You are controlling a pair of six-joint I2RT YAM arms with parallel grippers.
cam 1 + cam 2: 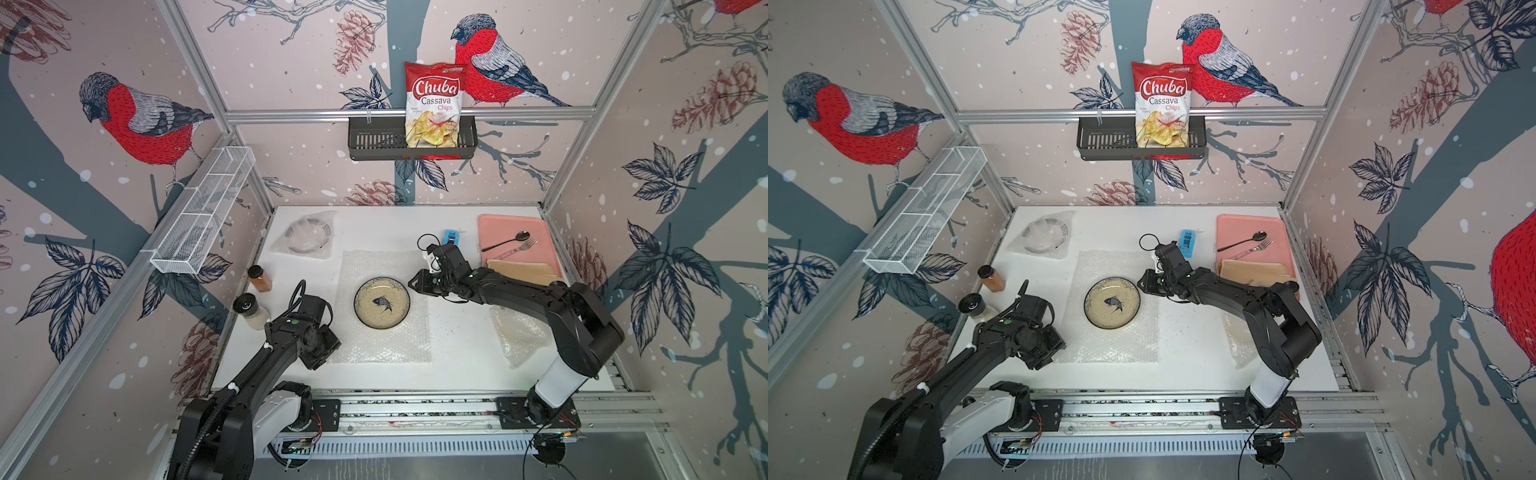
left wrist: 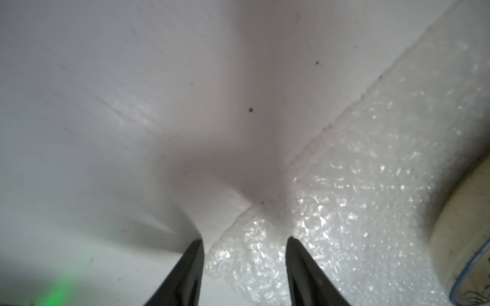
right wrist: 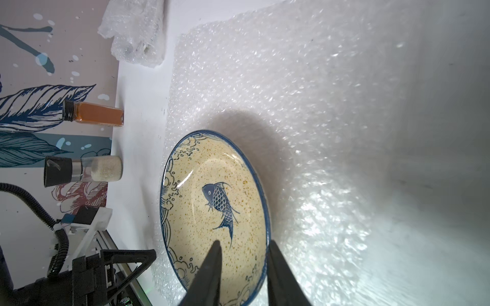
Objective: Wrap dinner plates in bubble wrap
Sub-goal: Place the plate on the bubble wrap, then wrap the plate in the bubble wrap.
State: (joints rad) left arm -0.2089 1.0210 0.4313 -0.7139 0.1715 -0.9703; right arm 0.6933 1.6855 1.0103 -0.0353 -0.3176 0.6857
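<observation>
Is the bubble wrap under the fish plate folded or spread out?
Spread out. The bubble wrap lies flat, and the fish plate sits uncovered on it; no edge is folded over.

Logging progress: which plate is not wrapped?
The tan fish plate, bare on the flat bubble wrap sheet; the dark-rimmed plate and the cream plate are bundled in wrap.

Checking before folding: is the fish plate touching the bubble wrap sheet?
Touching. In both top views the fish plate lies flat on the bubble wrap sheet, inside its edges.

White table (image 1: 457, 357) with bubble wrap (image 1: 374, 347), pink tray (image 1: 500, 226), spice jar (image 1: 260, 278), shaker (image 1: 252, 312)
</observation>
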